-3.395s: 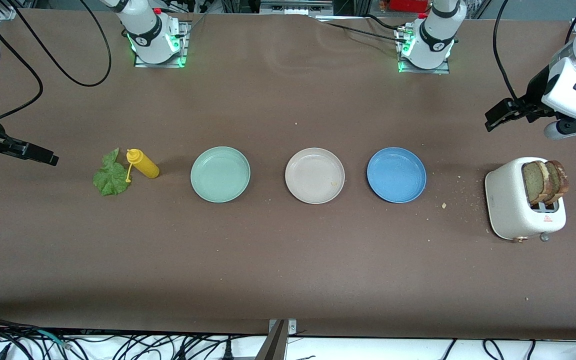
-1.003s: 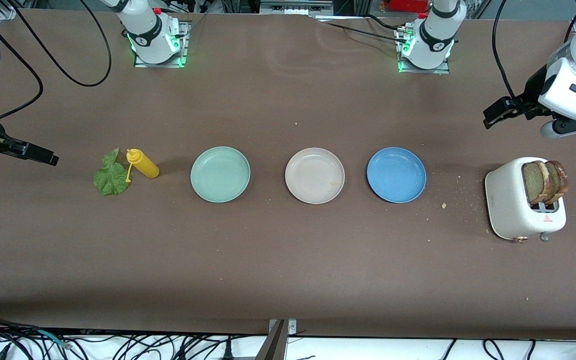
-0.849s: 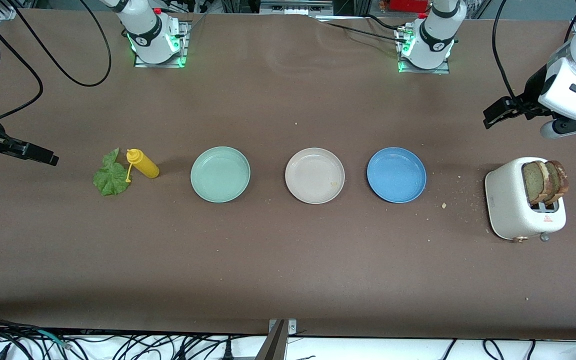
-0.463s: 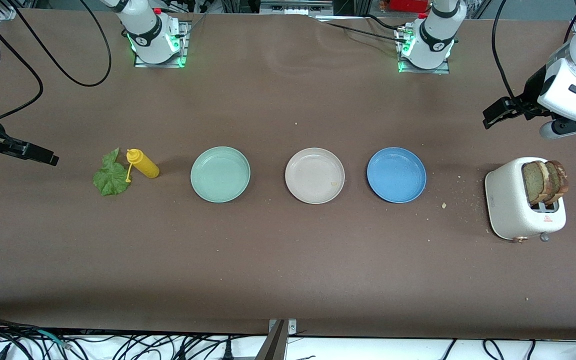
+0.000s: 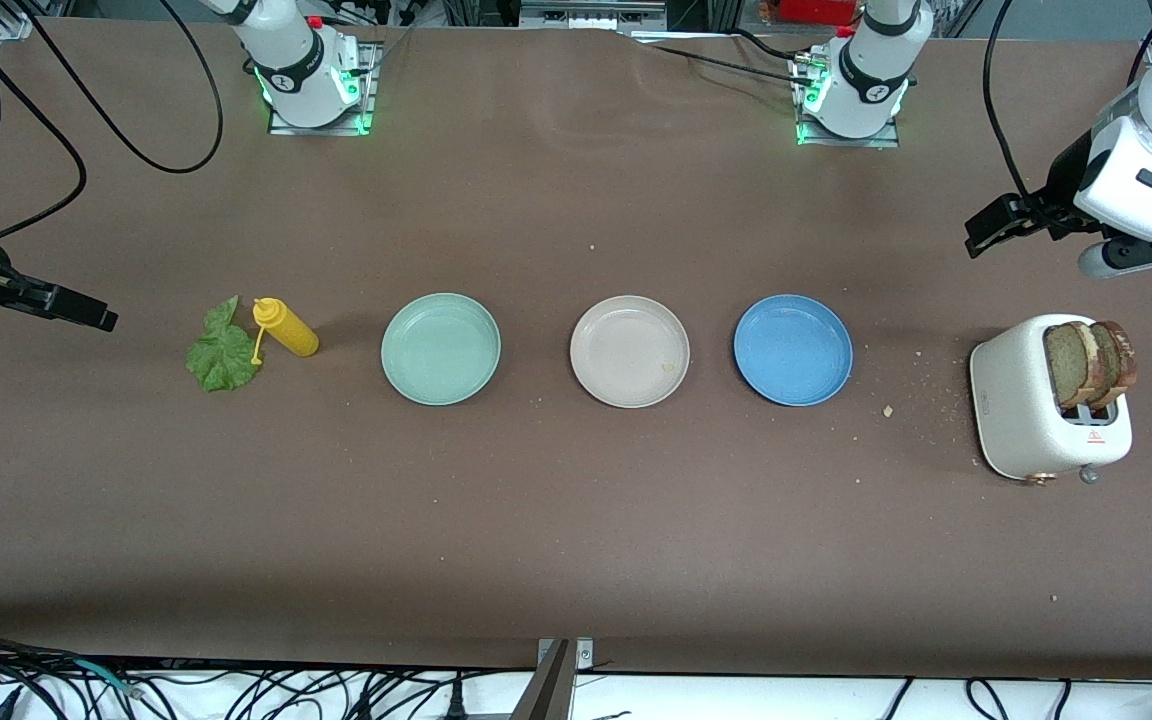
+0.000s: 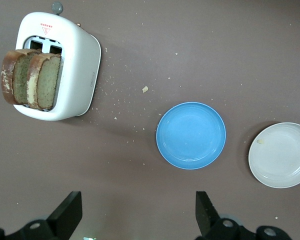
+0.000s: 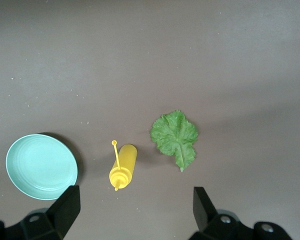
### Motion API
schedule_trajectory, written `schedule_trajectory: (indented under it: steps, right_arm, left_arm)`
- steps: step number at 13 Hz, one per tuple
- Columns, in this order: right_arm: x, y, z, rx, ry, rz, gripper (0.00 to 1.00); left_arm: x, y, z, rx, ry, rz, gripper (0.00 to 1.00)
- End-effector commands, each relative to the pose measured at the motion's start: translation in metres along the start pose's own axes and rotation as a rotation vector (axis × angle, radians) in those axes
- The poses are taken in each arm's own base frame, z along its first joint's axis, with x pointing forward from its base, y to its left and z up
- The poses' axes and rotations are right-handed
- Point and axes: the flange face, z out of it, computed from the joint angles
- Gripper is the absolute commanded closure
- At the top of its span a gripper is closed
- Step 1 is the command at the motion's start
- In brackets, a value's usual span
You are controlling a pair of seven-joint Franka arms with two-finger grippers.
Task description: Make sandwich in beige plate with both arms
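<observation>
The beige plate lies bare in the middle of a row of three plates. The sandwich's parts are apart. Two brown-crusted toast slices stand in the toaster at the left arm's end. A green lettuce leaf lies flat at the right arm's end. My left gripper hangs open and holds nothing, over bare table near the toaster. My right gripper hangs open with nothing in it, over the table beside the lettuce.
A mint-green plate and a blue plate flank the beige one. A yellow squeeze bottle lies beside the lettuce. The white toaster has crumbs scattered beside it.
The left gripper has drifted very slightly over the table. The right arm and everything on the table have stayed where they were.
</observation>
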Motion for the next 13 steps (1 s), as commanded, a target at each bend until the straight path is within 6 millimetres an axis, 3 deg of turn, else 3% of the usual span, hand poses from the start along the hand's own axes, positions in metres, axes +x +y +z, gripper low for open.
schedule_trajectory:
  steps: [1, 10, 13]
  right_arm:
    - [-0.008, 0.000, -0.004, 0.011, 0.002, 0.005, 0.00]
    - [-0.008, 0.000, -0.004, 0.012, 0.000, 0.002, 0.00]
    - [-0.008, 0.000, -0.004, 0.012, 0.000, -0.001, 0.00]
  left_arm:
    - [0.000, -0.001, -0.003, 0.026, 0.005, 0.017, 0.00]
    - [0.000, -0.001, -0.003, 0.029, 0.006, 0.017, 0.00]
    - [0.009, -0.017, 0.004, 0.037, -0.006, 0.057, 0.00]
